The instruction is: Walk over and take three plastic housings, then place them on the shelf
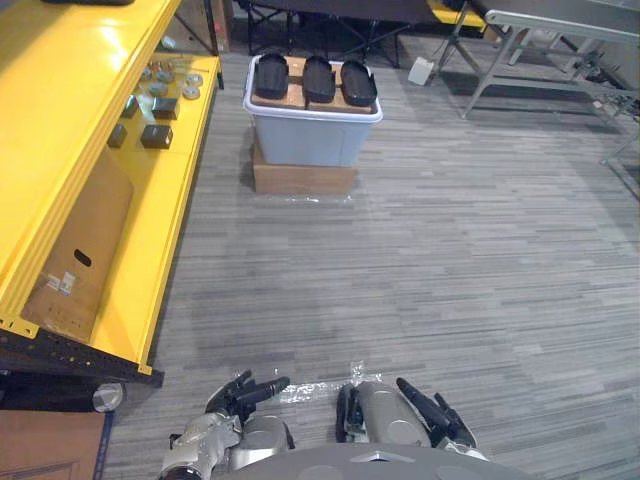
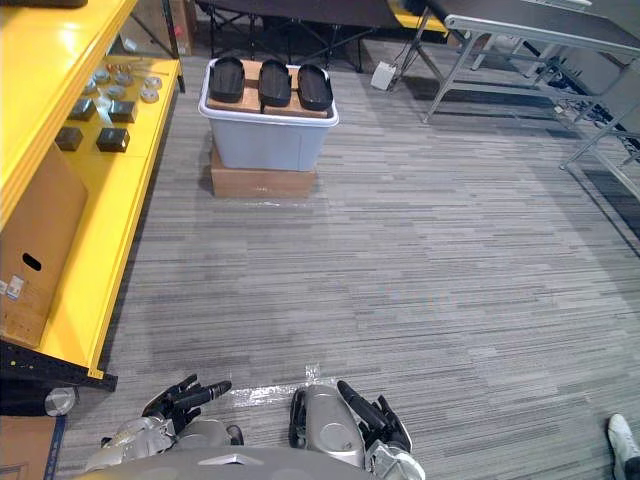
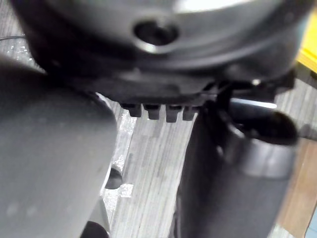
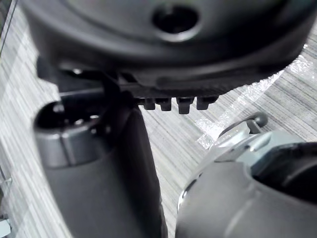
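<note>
Three black oval plastic housings (image 1: pixel 271 76) (image 1: pixel 318 78) (image 1: pixel 358 83) lie side by side on a brown board on top of a pale grey bin (image 1: pixel 305 138), far ahead across the floor. The bin stands on a flat cardboard box (image 1: pixel 303 180). The yellow shelf (image 1: pixel 165 190) runs along the left side. My left hand (image 1: pixel 245 392) and right hand (image 1: pixel 435 410) hang low at the near edge, both with straight fingers and holding nothing, well short of the bin. In the wrist views the left fingertips (image 3: pixel 158 112) and the right fingertips (image 4: pixel 178 103) point at bare floor.
Small metal parts (image 1: pixel 165 85) and dark blocks (image 1: pixel 155 136) sit on the shelf's far end, and a large cardboard box (image 1: pixel 85 245) nearer. Metal table frames (image 1: pixel 560 50) stand at the back right. A person's shoe (image 2: pixel 622 440) shows at the lower right. Grey carpet lies between me and the bin.
</note>
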Available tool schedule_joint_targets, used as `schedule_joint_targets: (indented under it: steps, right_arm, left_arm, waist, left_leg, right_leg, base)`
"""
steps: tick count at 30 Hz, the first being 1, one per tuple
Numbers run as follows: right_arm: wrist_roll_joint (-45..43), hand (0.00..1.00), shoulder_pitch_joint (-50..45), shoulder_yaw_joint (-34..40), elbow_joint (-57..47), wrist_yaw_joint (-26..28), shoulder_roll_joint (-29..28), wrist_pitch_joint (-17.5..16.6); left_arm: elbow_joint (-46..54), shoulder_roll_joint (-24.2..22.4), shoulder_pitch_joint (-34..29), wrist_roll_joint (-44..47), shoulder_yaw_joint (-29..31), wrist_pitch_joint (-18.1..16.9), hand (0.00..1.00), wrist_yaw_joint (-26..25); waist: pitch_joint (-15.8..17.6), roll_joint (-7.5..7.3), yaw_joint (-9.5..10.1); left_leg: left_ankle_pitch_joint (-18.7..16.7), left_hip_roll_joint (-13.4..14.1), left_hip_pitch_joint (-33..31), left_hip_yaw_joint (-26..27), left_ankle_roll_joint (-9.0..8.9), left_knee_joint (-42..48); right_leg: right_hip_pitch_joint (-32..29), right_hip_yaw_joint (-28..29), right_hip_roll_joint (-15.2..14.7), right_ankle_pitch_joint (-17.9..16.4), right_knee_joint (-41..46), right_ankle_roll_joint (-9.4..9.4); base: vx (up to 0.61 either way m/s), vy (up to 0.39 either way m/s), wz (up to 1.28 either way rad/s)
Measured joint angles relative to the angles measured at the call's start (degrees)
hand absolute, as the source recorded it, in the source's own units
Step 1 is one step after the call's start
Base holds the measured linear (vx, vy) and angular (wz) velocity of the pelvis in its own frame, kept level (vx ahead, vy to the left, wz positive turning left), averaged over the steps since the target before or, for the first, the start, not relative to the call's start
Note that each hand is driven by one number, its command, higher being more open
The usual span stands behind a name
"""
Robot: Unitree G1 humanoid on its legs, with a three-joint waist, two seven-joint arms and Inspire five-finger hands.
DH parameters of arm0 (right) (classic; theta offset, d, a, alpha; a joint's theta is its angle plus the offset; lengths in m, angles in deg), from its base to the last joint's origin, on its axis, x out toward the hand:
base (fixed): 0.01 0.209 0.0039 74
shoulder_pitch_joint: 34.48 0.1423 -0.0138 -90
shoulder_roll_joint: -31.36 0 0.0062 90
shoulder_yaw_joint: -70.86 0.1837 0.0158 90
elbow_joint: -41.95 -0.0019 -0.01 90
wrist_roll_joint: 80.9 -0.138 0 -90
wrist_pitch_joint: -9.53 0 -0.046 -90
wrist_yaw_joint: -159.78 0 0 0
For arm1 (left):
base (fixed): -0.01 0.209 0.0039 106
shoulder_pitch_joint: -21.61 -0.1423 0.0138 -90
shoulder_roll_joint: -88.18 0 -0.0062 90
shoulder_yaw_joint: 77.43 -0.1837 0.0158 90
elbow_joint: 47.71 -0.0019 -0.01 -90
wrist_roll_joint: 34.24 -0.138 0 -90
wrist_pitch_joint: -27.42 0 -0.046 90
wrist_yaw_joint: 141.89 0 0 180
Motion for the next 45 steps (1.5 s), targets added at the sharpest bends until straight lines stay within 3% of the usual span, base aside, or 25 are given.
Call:
schedule_joint_targets:
  steps: [2, 4, 7, 9, 11, 12, 14, 16, 17, 19, 20, 22, 23, 24, 26, 27, 28, 29, 32, 36, 38, 39, 43, 44, 45]
  right_arm:
    - [0.0, 1.0, -0.66, 0.02, 0.0, 0.11, -0.05, -0.52]
    - [-0.02, 1.0, -1.99, 0.07, -0.79, 0.09, -0.58, -1.26]
    - [0.16, 1.0, -3.65, -0.01, -2.57, 0.36, -0.15, -1.22]
    - [2.28, 1.0, -3.87, -0.03, -3.4, 0.5, 0.54, -1.31]
    - [5.94, 1.0, -3.63, -0.01, -3.54, 0.69, 1.71, -1.27]
    - [7.2, 1.0, -3.11, -0.26, -2.97, 0.6, 2.46, -1.35]
    - [10.07, 1.0, -1.15, -1.24, -0.57, 0.61, 3.7, -1.33]
    - [11.61, 1.0, 1.33, -1.6, 2.13, 0.77, 4.84, -1.38]
    - [11.66, 1.0, 2.67, -1.53, 3.11, 1.04, 4.79, -1.35]
    - [11.67, 1.0, 3.57, -1.44, 3.03, 1.33, 4.33, -1.36]
    - [11.65, 1.0, 3.61, -1.59, 3.01, 1.48, 4.33, -1.29]
    - [11.49, 1.0, 2.78, -2.18, 2.95, 1.51, 4.54, -1.21]
    - [11.32, 1.0, 2.75, -2.45, 2.84, 1.6, 4.53, -1.16]
    - [11.18, 1.0, 2.67, -3.14, 2.77, 1.74, 4.3, -1.03]
    - [11.2, 1.0, 2.74, -3.59, 2.47, 2.17, 4.3, -0.88]
    - [11.3, 1.0, 2.71, -3.55, 2.63, 2.2, 3.96, -0.26]
    - [11.28, 1.0, 2.7, -3.34, 2.92, 2.35, 3.5, 0.16]
    - [11.07, 1.0, 2.61, -2.77, 3.9, 2.78, 3.17, 0.29]
    - [8.81, 1.0, 2.46, -1.96, 5.24, 2.21, 3.12, -0.65]
    - [8.61, 1.0, 2.48, -0.32, 4.26, 1.74, 3.17, -2.34]
    - [8.36, 1.0, 2.06, 0.19, 3.26, 1.61, 3.25, -2.29]
    - [8.05, 1.0, 1.75, 0.18, 3.12, 1.54, 2.94, -2.05]
    - [7.89, 1.0, 0.57, 0.26, 2.64, 0.69, 1.61, -0.74]
    - [6.94, 1.0, 0.28, 0.98, 2.21, 0.49, 1.26, -0.22]
    - [6.84, 1.0, 0.17, 1.46, 1.42, 0.23, 1.48, 0.3]
  left_arm:
    - [-0.03, -0.15, -0.05, -0.23, 0.0, 0.06, 1.0, -0.78]
    - [-0.02, -0.41, -0.57, -0.21, 0.01, 0.04, 1.0, -1.48]
    - [0.76, -1.82, -3.19, 0.16, 0.32, -0.21, 1.0, -3.04]
    - [2.35, -2.34, -3.64, 1.2, 3.01, -0.12, 1.0, -3.13]
    - [2.83, -3.95, -3.83, 2.27, 7.25, -0.16, 1.0, -2.97]
    - [2.71, -3.88, -3.83, 2.31, 8.16, -0.08, 1.0, -2.55]
    - [1.67, -3.91, -4.49, 2.28, 9.05, 0.01, 1.0, -2.32]
    - [1.15, -4.14, -4.73, 2.31, 9.24, 0.68, 1.0, -1.76]
    - [0.96, -4.22, -4.76, 2.13, 10.77, 1.25, 1.0, -1.04]
    - [1.01, -5.06, -4.93, 2.17, 12.88, 1.04, 1.0, -0.97]
    - [1.07, -5.31, -5.0, 2.14, 13.38, 1.01, 1.0, -0.96]
    - [1.09, -6.18, -5.21, 2.15, 14.05, 0.97, 1.0, -0.78]
    - [1.29, -6.28, -5.17, 1.81, 14.15, 0.71, 1.0, -0.52]
    - [1.73, -5.62, -4.88, 1.85, 14.11, 0.51, 1.0, -0.03]
    - [1.47, -4.93, -3.76, 1.87, 13.45, 0.81, 1.0, -0.29]
    - [1.11, -4.04, -3.33, 1.9, 12.61, 1.41, 1.0, -0.78]
    - [0.85, -3.23, -3.09, 1.91, 12.29, 2.33, 1.0, -0.96]
    - [-0.28, -1.97, -2.23, 1.86, 11.4, 3.17, 1.0, -1.14]
    - [-1.08, -0.56, -1.65, 1.88, 8.08, 3.69, 1.0, -1.7]
    - [0.17, -1.98, 1.06, 2.18, 6.14, 3.6, 1.0, -2.01]
    - [1.26, -4.57, 2.5, 2.36, 6.04, 3.55, 1.0, -1.85]
    - [1.87, -5.44, 2.49, 2.55, 5.84, 3.56, 1.0, -1.73]
    - [2.31, -5.73, 2.44, 3.38, 4.94, 3.96, 1.0, -3.19]
    - [2.17, -6.43, 2.29, 4.67, 4.99, 4.52, 1.0, -4.26]
    - [2.19, -7.1, 1.81, 5.75, 5.16, 5.14, 1.0, -5.26]
  waist:
    - [0.01, -0.02, -0.1]
    - [-0.03, -0.13, -0.03]
    - [-1.9, 1.59, -0.73]
    - [-2.26, 2.75, -0.44]
    - [-2.27, 4.69, -0.71]
    - [-1.82, 5.23, -0.6]
    - [-1.68, 4.87, -0.04]
    - [-1.33, 4.27, 1.45]
    - [-1.02, 4.0, 2.36]
    - [-0.24, 3.3, 2.85]
    - [0.32, 3.32, 3.16]
    - [0.58, 3.57, 4.19]
    - [0.35, 3.45, 4.28]
    - [0.54, 2.6, 4.25]
    - [0.71, 2.16, 4.17]
    - [0.52, 1.3, 4.13]
    - [0.65, 0.39, 3.94]
    - [1.11, -0.69, 3.23]
    - [1.06, -0.59, 1.83]
    - [1.24, 1.09, 1.41]
    - [1.06, 2.91, 1.27]
    - [0.7, 2.7, 1.25]
    - [-1.92, 0.8, 1.49]
    - [-2.71, 1.42, 1.37]
    - [-3.35, 2.31, 1.34]
  left_leg:
    - [-1.18, 0.15, 1.16, -0.17, -1.47, -0.03]
    - [-3.34, 0.25, 4.77, -0.1, -4.88, -0.56]
    - [-5.51, 4.02, 7.82, 0.93, -8.31, 1.53]
    - [-4.47, 7.43, 3.38, 1.66, -9.53, 13.52]
    - [1.03, 12.66, -4.83, 1.14, -8.44, 34.5]
    - [1.0, 13.53, -7.05, -0.12, -8.34, 41.04]
    - [0.19, 10.88, -11.06, -2.38, -8.53, 44.33]
    - [-1.37, 6.41, -14.24, -2.61, -8.43, 34.09]
    - [-1.4, 3.57, -15.89, -2.79, -7.97, 23.31]
    - [3.22, -0.38, -18.12, -4.53, -7.59, 7.86]
    - [8.06, -1.57, -18.63, -6.16, -7.54, 0.39]
    - [14.42, -1.41, -18.33, -6.28, -6.98, -1.04]
    - [17.08, -1.7, -18.65, -5.25, -3.93, 1.78]
    - [14.0, -2.79, -19.73, -4.13, -1.63, 5.8]
    - [10.9, -3.99, -20.49, -3.81, -0.2, 8.24]
    - [9.6, -5.23, -19.56, -3.25, 0.52, 7.79]
    - [8.93, -6.57, -17.86, -3.18, 1.21, 6.72]
    - [8.18, -8.54, -14.73, -3.92, 2.16, 5.25]
    - [6.56, -9.85, -8.47, -5.88, 2.66, 3.69]
    - [5.92, -8.83, -2.21, -11.77, 3.01, -0.36]
    - [3.83, -7.04, -0.96, -15.03, 2.06, 0.13]
    - [2.31, -6.5, 0.28, -16.58, 1.31, 0.5]
    - [-4.27, -5.68, 1.84, -19.96, -1.8, 4.49]
    - [-5.78, -4.03, 2.02, -19.66, -3.48, 5.37]
    - [-5.64, -2.08, 1.48, -18.05, -4.68, 7.55]
  right_leg:
    - [-0.12, -0.4, -0.15, 0.65, -3.57, 0.5]
    - [1.56, -2.7, -1.57, 0.6, -3.77, 0.25]
    - [3.78, -5.92, 0.18, 0.28, -1.39, -3.49]
    - [4.85, -6.04, 2.0, -1.37, -0.86, -6.42]
    - [9.62, -5.64, 5.05, -3.54, -2.56, -8.68]
    - [12.81, -4.97, 6.18, -3.94, -4.25, -9.31]
    - [17.89, -2.86, 6.73, -4.16, -7.77, -9.7]
    - [21.08, -0.04, 6.19, -3.87, -10.38, -9.31]
    - [22.59, 1.43, 5.78, -3.8, -11.87, -9.15]
    - [25.01, 2.35, 4.93, -4.31, -14.06, -8.19]
    - [26.89, 2.75, 4.69, -5.22, -14.86, -6.68]
    - [29.75, 3.94, 4.26, -8.18, -14.57, -4.93]
    - [30.73, 4.89, 3.51, -10.41, -13.07, -3.57]
    - [30.46, 5.25, 1.86, -12.42, -10.67, -2.38]
    - [28.75, 5.63, 0.49, -12.96, -5.89, -1.69]
    - [25.08, 6.28, -0.73, -12.67, 2.51, -1.11]
    - [21.52, 6.74, -2.08, -10.91, 11.75, 1.76]
    - [16.48, 7.11, -4.17, -5.78, 24.38, 5.66]
    - [8.5, 6.05, -5.5, -7.21, 37.37, 3.36]
    - [3.64, 1.68, -3.85, -9.36, 17.38, 1.92]
    - [2.5, 2.05, -1.71, -7.88, 3.82, 3.32]
    - [2.27, 2.16, -1.39, -5.75, -1.59, 2.65]
    - [1.8, 1.17, -2.03, 0.76, -3.65, 0.36]
    - [1.8, -0.6, -1.57, 3.44, -2.14, -1.89]
    - [2.36, -2.05, -0.41, 1.72, -1.84, -3.12]
  base:
    - [0.39, -0.096, 0.07]
    - [0.36, -0.145, 0.09]
    - [0.45, -0.253, 0.0]
    - [0.39, -0.264, -0.16]
    - [0.57, -0.283, -0.18]
    - [0.55, -0.206, -0.3]
    - [0.35, -0.096, -0.59]
    - [0.37, -0.032, -0.74]
    - [0.44, 0.052, -0.64]
    - [0.36, 0.076, -0.35]
    - [0.35, 0.133, -0.21]
    - [0.42, 0.193, -0.27]
    - [0.45, 0.223, -0.21]
    - [0.45, 0.21, -0.14]
    - [0.45, 0.217, -0.03]
    - [0.43, 0.23, 0.05]
    - [0.39, 0.211, 0.23]
    - [0.39, 0.16, 0.42]
    - [0.41, 0.115, 0.46]
    - [0.39, 0.01, 0.65]
    - [0.31, -0.072, 0.7]
    - [0.33, -0.136, 0.69]
    - [0.42, -0.299, 0.51]
    - [0.45, -0.325, 0.42]
    - [0.43, -0.315, 0.37]
